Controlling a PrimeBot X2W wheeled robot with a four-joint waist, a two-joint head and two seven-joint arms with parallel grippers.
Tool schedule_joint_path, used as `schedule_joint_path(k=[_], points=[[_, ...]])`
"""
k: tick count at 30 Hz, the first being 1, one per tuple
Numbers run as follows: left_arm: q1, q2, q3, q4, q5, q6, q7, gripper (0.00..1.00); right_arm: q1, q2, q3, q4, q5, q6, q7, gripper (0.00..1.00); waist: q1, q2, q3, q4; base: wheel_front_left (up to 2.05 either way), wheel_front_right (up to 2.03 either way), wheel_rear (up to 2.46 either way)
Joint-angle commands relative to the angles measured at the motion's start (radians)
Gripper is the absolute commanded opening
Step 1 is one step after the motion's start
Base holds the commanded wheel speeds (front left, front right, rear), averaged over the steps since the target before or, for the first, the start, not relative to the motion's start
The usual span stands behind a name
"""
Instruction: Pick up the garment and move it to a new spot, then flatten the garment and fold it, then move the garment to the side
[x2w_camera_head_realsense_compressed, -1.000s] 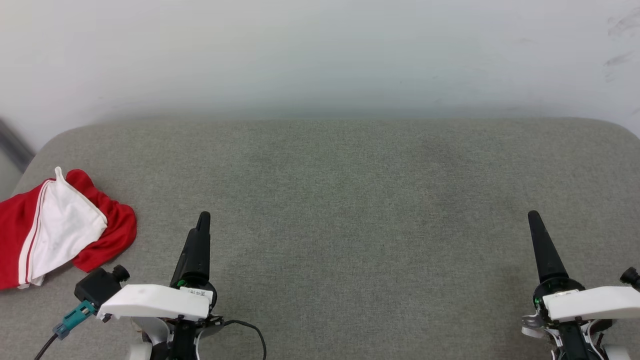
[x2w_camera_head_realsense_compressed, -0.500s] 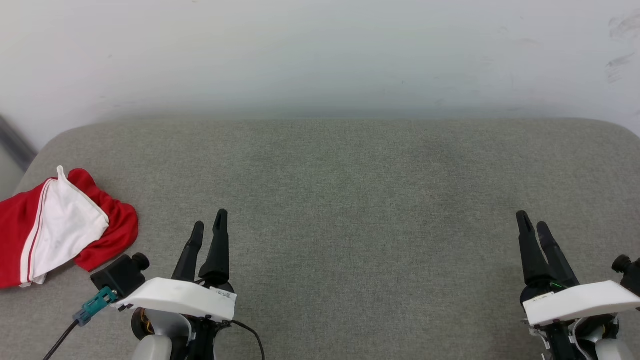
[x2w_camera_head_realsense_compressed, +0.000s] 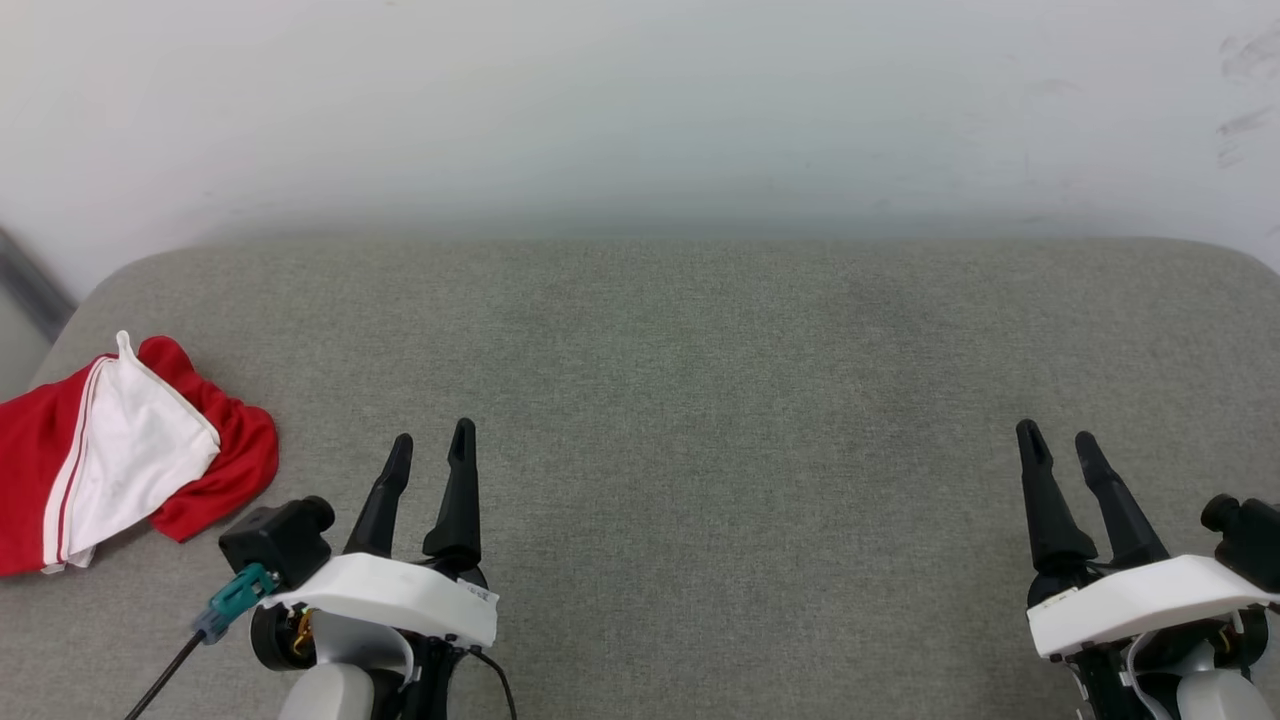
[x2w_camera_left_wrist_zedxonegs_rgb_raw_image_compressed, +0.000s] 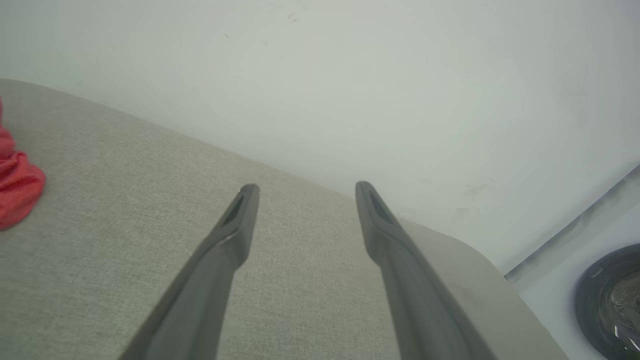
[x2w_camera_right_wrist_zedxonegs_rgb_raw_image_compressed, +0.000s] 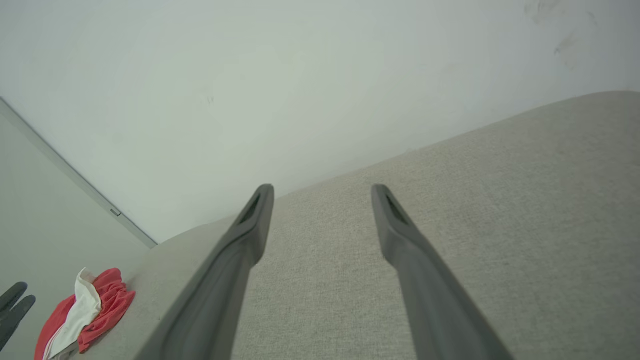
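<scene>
Head view: the garment (x2w_camera_head_realsense_compressed: 120, 470) lies bunched at the left edge of the grey upholstered surface (x2w_camera_head_realsense_compressed: 700, 360), red fabric with a white striped-edge panel on top. The left claw (x2w_camera_head_realsense_compressed: 432, 440) stands at the near edge, near the garment but not touching it, fingers spread and empty. The right claw (x2w_camera_head_realsense_compressed: 1057, 435) stands at the near edge toward the right corner, well apart from the garment, fingers likewise spread and empty. Both claws point toward the far edge and the white wall (x2w_camera_head_realsense_compressed: 640, 100).
</scene>
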Motion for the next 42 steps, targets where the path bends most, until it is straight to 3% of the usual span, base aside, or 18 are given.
schedule_joint_path(k=[1, 19, 42], points=[[-0.026, 0.002, -0.007, -0.005, 0.039, 0.007, -0.012, 1.0, -0.009, 0.002, 0.001, -0.018, -0.036, 0.0, 0.0, 1.0, 0.0, 0.0, -0.001, 0.0, 0.0, 0.0, 0.0], [-0.037, 0.005, -0.026, 0.047, 0.271, 0.034, -0.061, 1.0, 0.008, 0.017, -0.017, -0.032, -0.263, 0.0, 0.012, 1.0, 0.0, 0.0, -0.001, 0.005, 0.0, 0.0, 0.0], [-0.047, 0.003, -0.042, 0.086, 0.404, 0.058, -0.106, 1.0, 0.015, 0.032, -0.028, -0.038, -0.427, 0.0, -0.011, 1.0, 0.0, 0.0, -0.001, 0.008, 0.0, 0.0, 0.0]])
